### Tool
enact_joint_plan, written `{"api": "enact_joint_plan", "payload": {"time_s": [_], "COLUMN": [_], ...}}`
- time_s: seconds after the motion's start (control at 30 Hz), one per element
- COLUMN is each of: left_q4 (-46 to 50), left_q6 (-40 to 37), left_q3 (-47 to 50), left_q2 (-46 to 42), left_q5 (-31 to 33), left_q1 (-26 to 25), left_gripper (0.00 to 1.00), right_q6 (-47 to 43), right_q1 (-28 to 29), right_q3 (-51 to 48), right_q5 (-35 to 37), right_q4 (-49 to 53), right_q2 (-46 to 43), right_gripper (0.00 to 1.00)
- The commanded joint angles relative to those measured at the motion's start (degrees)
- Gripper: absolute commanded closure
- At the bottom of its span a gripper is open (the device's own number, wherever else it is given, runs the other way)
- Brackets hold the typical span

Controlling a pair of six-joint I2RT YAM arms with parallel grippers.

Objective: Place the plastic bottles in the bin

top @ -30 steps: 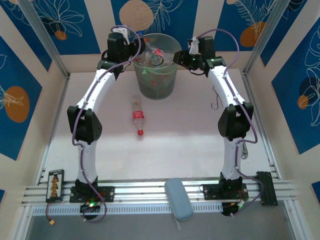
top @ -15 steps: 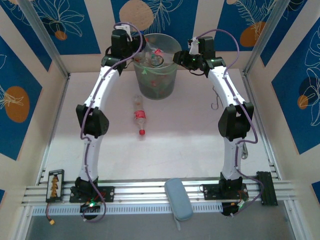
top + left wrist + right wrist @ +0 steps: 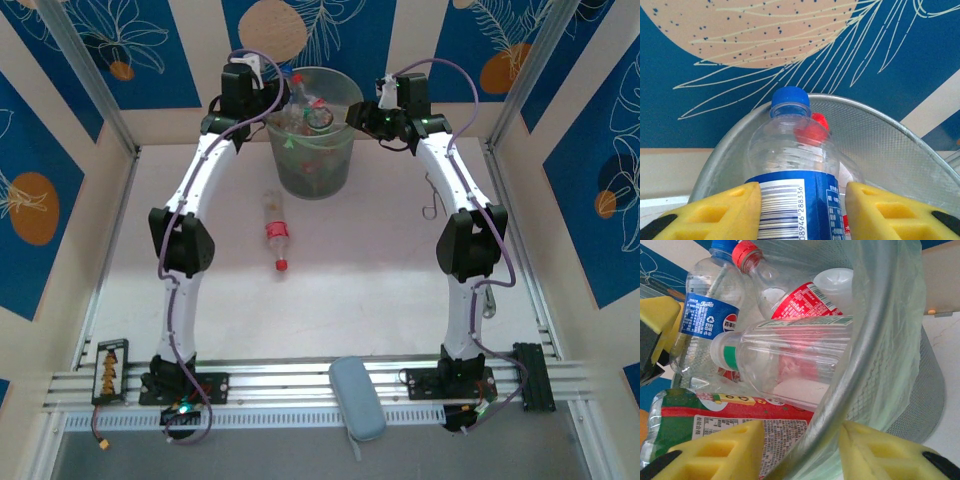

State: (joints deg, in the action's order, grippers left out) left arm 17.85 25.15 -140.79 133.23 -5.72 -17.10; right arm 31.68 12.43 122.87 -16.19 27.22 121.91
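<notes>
Blue-labelled bottle (image 3: pixel 790 150), released by left claw (image 3: pixel 802 200): now inside the bin (image 3: pixel 880 125). Right claw (image 3: pixel 800 440): grip cannot be told.

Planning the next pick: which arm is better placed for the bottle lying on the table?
Left, probably: the red-capped bottle lies left of centre, and the left end effector has already released the blue-labelled bottle into the bin.

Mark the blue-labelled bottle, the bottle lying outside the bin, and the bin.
blue-labelled bottle (image 3: pixel 817 200): left wrist view, blue label.
lying bottle (image 3: pixel 277 232): top external view, red label.
bin (image 3: pixel 312 172): top external view, front wall.
</notes>
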Motion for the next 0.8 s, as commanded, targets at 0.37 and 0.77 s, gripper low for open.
{"api": "enact_joint_plan", "payload": {"time_s": [0.37,0.77], "left_q4": [1.50,-0.45], "left_q6": [3.87,4.51], "left_q3": [0.87,15.95], "left_q2": [-6.99,-21.14], "left_q5": [-5.28,-4.60], "left_q1": [0.62,2.07], "left_gripper": [0.42,0.30], "right_q6": [-0.34,-2.32], "right_q1": [0.17,-2.71], "right_q3": [2.63,-7.25], "right_q5": [-2.43,0.13], "right_q4": [2.22,-0.22], "right_q2": [-5.10,-15.66], "right_gripper": [0.34,0.10]}}
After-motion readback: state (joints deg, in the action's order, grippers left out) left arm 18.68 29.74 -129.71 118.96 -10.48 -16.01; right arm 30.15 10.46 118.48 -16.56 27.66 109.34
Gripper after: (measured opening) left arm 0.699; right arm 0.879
